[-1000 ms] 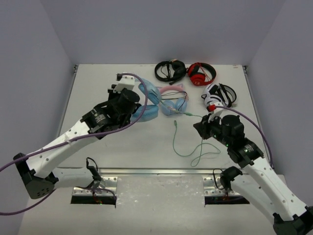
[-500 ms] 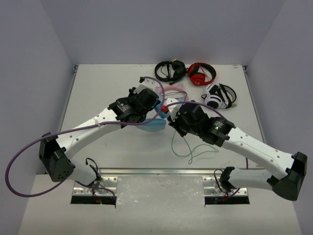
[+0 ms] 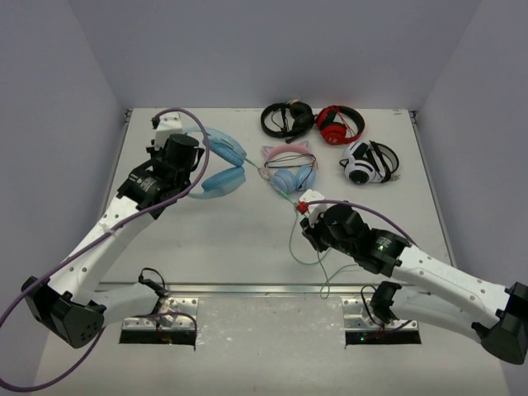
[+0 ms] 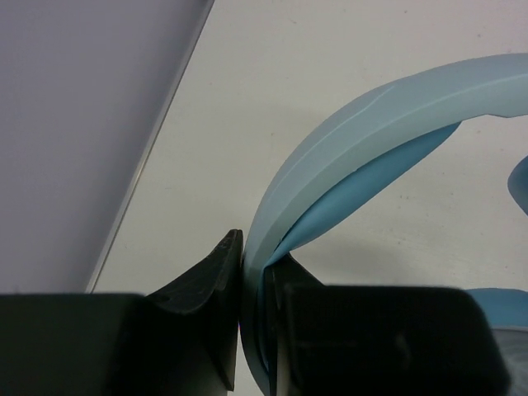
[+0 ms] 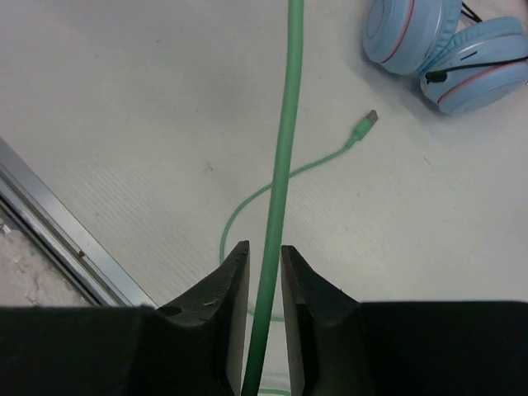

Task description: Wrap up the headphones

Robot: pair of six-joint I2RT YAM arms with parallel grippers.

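White tabletop (image 3: 206, 247) between pale walls (image 3: 247, 49) held light blue headphones (image 3: 221, 161) at its far left, their headband (image 4: 371, 124) clamped in the left tool (image 4: 254, 252). Nearer centre, the right tool (image 5: 264, 252) stood narrowly parted, the thin green cable (image 5: 285, 165) running loosely between its fingers.

Top external: high, well back from the headphones (image 3: 219, 177), facing down, takes in the whole table (image 3: 206, 239). Left wrist: hard against the headphones' band. Right wrist: close over their cable (image 5: 285, 165), looking along it. Top view shares both.
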